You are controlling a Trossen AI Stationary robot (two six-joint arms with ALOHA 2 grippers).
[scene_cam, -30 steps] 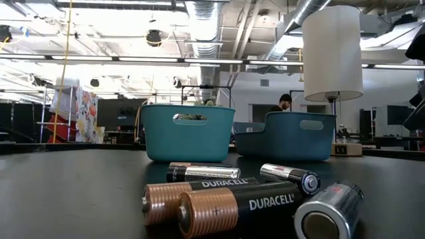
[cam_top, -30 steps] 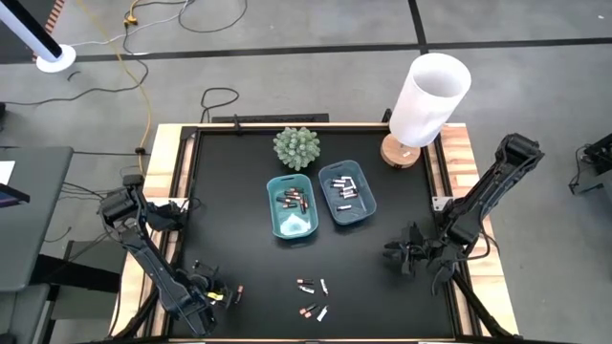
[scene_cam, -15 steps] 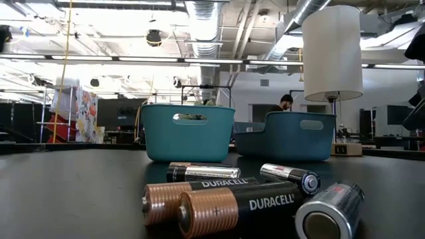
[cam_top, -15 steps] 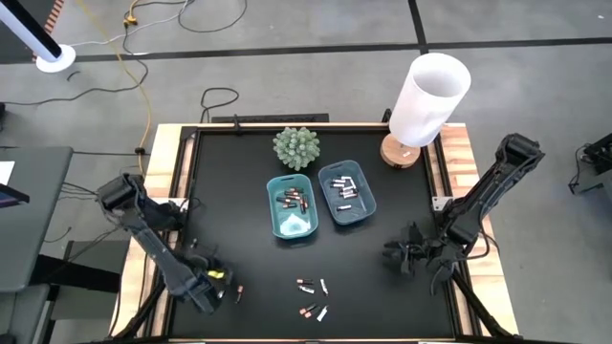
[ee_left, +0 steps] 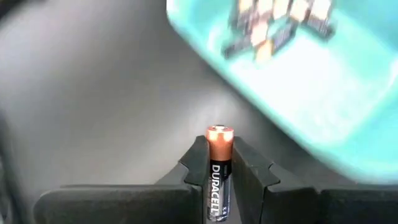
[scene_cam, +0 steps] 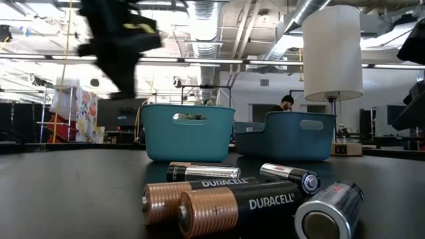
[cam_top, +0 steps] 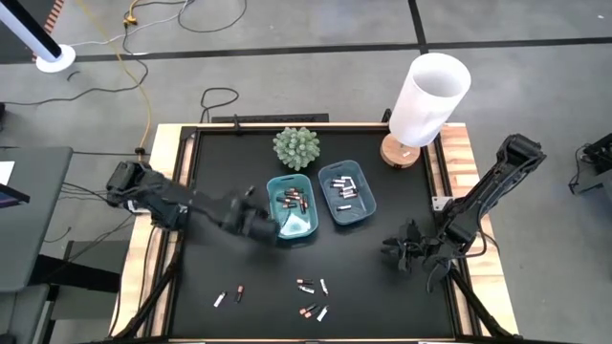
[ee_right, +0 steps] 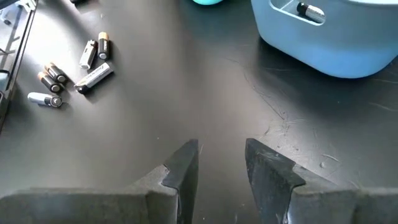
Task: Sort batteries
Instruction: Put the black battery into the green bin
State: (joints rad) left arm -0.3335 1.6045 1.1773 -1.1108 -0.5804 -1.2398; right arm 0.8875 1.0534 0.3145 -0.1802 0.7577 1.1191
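Observation:
My left gripper (cam_top: 254, 222) hovers by the left side of the teal tray (cam_top: 308, 227), shut on a dark battery with a copper end (ee_left: 219, 163); it shows as a blur in the low view (scene_cam: 119, 36). That tray holds dark copper-ended batteries (cam_top: 294, 199). The bluer tray (cam_top: 361, 212) beside it holds silvery ones (cam_top: 344, 188). Loose batteries lie on the table near its near edge (cam_top: 312, 297), with two more to their left (cam_top: 229, 296). My right gripper (cam_top: 392, 250) is open and low over the table's right part (ee_right: 221, 163). My left gripper pinches the battery's dark body (ee_left: 219, 180) between its two fingers (ee_left: 194, 163). The battery lies along the fingers, and its copper end (ee_left: 219, 134) sticks out past the fingertips. It is lifted clear of the table, next to the teal tray.
A green plant (cam_top: 296, 147) stands behind the trays and a white lamp (cam_top: 427, 100) at the far right corner. The low view shows the near batteries close up (scene_cam: 232, 202) and a person (scene_cam: 284, 101) far off in the room. Bare black table lies left of the trays.
My left gripper has risen from the table's near left corner and swung fast toward the far right, up to the teal tray, carrying one battery. Two batteries stay on the table where it was. My right arm has kept still.

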